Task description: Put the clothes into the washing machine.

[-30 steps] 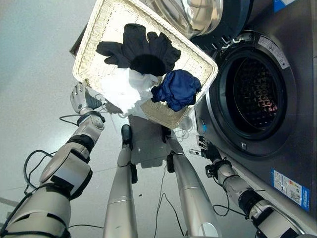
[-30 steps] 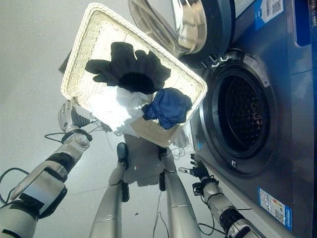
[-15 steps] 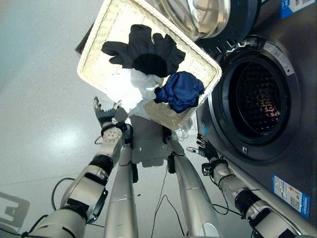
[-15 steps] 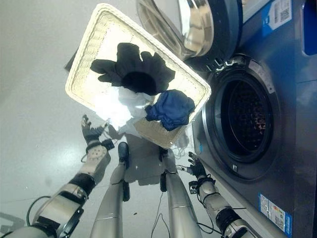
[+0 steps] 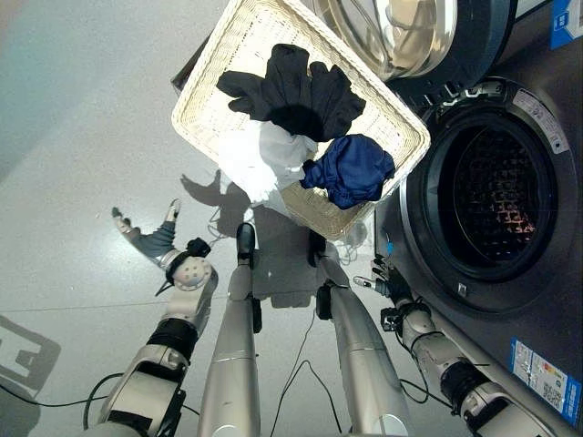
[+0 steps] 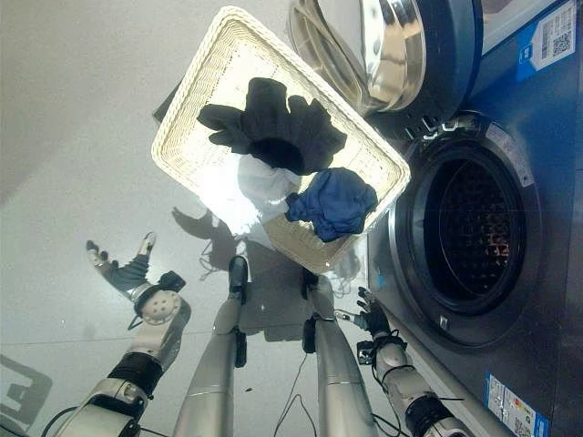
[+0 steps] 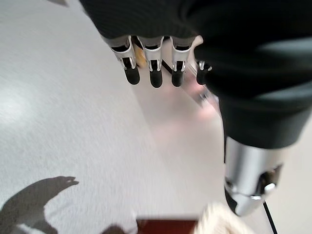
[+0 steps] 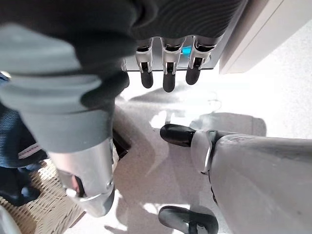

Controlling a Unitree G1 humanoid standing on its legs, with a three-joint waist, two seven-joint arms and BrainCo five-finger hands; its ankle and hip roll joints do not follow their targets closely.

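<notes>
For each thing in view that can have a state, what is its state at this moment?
Washing machine door: open.
Drum: no clothes visible inside.
Wicker basket: holds clothes.
Black garment: in basket.
White garment: hangs over basket rim.
Blue garment: bunched at basket edge.
Left hand: open, holds nothing.
Right hand: open, holds nothing.

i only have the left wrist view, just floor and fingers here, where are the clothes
Observer: All in the wicker basket by the washing machine: a black garment, a white garment, a blue garment.
Operator: is the washer door open
Observer: Yes, the door is swung open and the drum looks empty.
Operator: where's my left hand compared to the basket
Observer: The left hand is open over bare floor, clear of the basket's near side.
Operator: and the right hand
Observer: The right hand hangs open, low beside the machine's front, holding nothing.
</notes>
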